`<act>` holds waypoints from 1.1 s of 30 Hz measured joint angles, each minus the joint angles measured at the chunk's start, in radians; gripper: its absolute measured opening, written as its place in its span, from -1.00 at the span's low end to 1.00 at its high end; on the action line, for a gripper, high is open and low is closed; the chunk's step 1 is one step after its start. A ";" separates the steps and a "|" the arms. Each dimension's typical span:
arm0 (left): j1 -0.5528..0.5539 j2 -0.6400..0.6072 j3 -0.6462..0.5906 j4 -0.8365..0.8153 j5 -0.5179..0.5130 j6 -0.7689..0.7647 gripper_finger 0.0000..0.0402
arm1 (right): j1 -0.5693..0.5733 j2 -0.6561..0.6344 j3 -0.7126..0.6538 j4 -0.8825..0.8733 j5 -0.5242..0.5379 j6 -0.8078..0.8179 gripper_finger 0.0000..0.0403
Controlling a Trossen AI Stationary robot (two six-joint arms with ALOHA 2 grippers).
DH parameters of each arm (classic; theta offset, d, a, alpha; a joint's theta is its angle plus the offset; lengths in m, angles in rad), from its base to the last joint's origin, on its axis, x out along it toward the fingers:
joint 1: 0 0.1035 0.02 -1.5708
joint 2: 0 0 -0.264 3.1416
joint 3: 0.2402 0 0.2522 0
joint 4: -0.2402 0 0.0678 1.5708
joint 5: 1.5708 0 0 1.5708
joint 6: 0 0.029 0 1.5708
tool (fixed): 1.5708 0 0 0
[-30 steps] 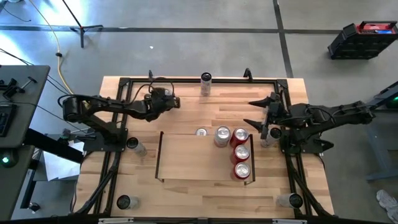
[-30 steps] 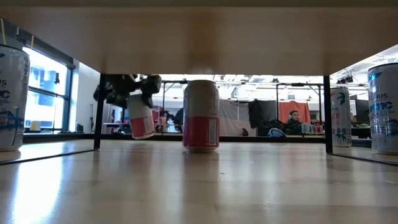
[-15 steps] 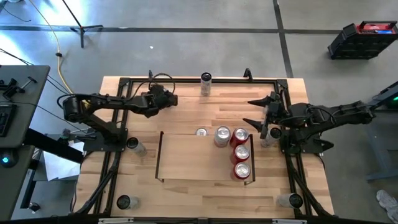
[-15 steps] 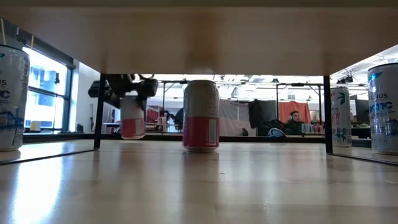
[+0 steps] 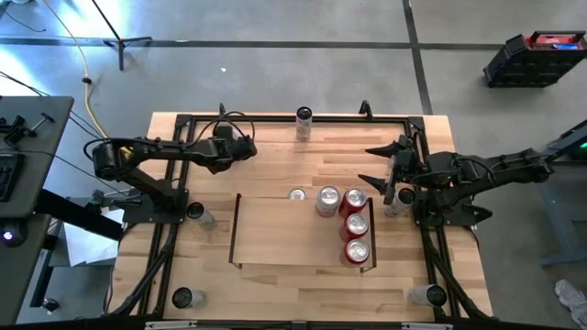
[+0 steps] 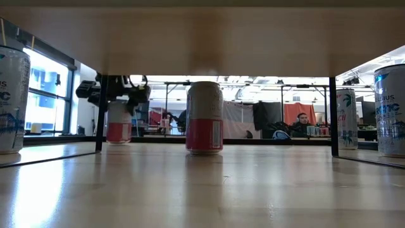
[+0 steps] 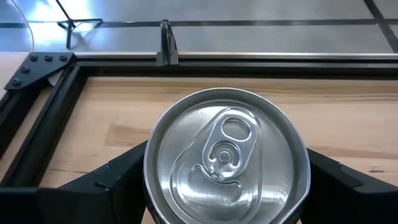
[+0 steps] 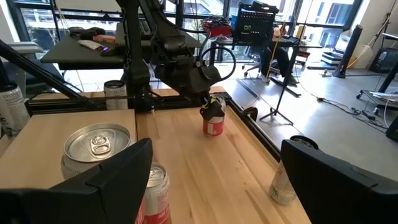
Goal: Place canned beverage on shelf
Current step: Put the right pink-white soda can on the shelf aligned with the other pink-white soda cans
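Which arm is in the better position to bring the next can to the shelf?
The left. Its gripper is shut on a red can near the far rail. The right gripper is open, empty, beside the shelf.

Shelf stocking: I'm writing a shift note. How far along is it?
Done: four cans stand on the shelf, at its right. In hand: the left hand grips another can low at the table's far left, off the shelf; the right hand waits open at the right edge. Left: shelving that can, plus loose cans around the table.
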 joint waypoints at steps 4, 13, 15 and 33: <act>-0.001 0.000 0.000 -0.001 0.020 0.000 0.58 | 0.000 0.000 0.000 0.000 0.000 -0.002 0.70; -0.001 -0.054 0.002 -0.005 0.112 0.106 0.78 | 0.000 0.000 0.000 -0.001 0.000 0.005 0.70; -0.001 -0.091 0.002 -0.026 0.135 0.145 0.79 | 0.000 0.000 0.000 -0.002 0.000 0.005 0.70; 0.156 -0.364 0.019 -0.291 0.537 0.566 0.79 | 0.000 0.000 0.000 -0.038 0.000 0.054 0.70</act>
